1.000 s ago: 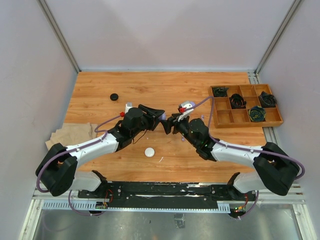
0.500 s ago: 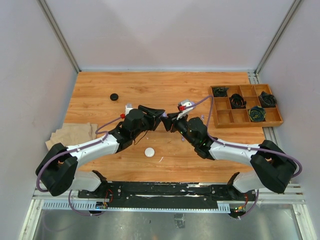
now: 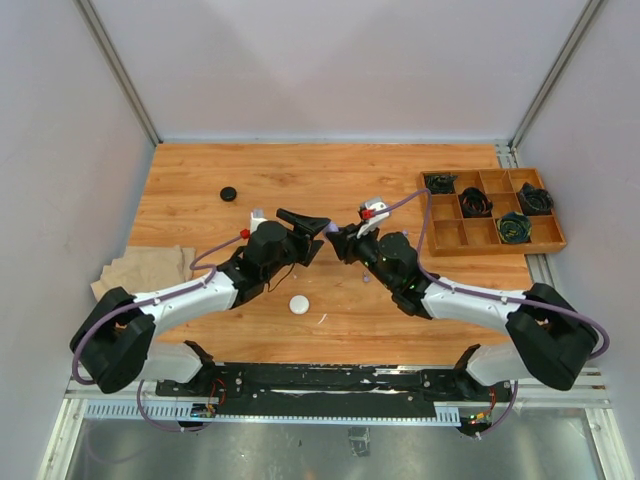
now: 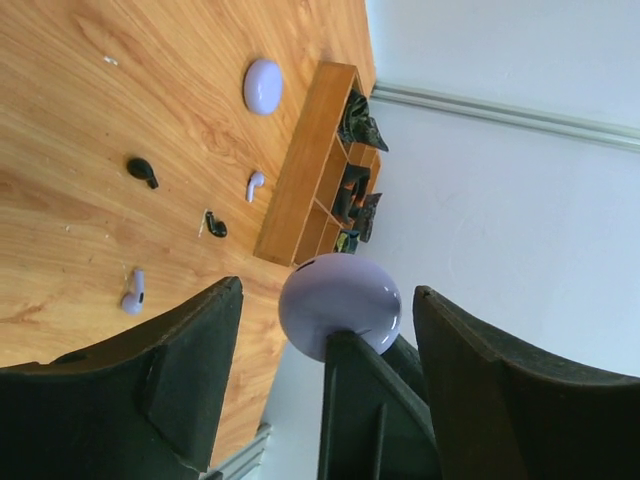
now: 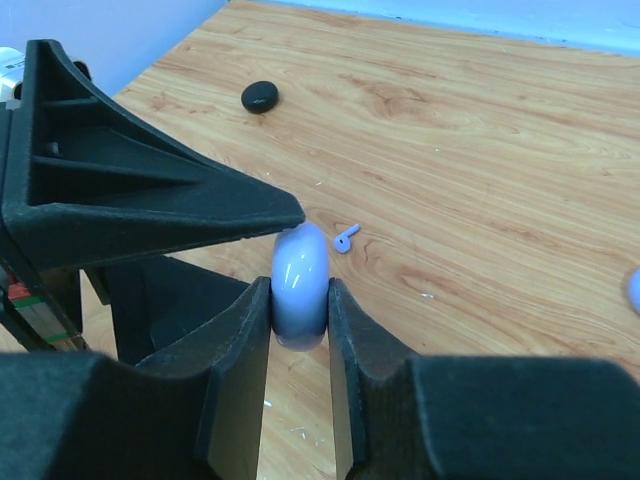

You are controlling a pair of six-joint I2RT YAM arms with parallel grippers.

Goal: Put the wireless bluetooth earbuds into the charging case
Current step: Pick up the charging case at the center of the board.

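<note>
Lavender case (image 5: pixel 298 285) is clamped edge-on, aloft, in my right gripper (image 5: pixel 298 300), my left gripper (image 4: pixel 328 292) spread wide around it. Earbuds (image 4: pixel 142 170) lie loose on the wood (image 4: pixel 60 120), ten o'clock of it in the left wrist view; none is seated, every insertion remains.

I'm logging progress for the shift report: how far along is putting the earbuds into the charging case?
Done: no earbud visibly seated yet. In hand: the right end effector clamps the round lavender charging case; the left end effector stands open around it. Left: two lavender earbuds and two black earbuds lie loose on the wooden table, and the case looks closed.
</note>
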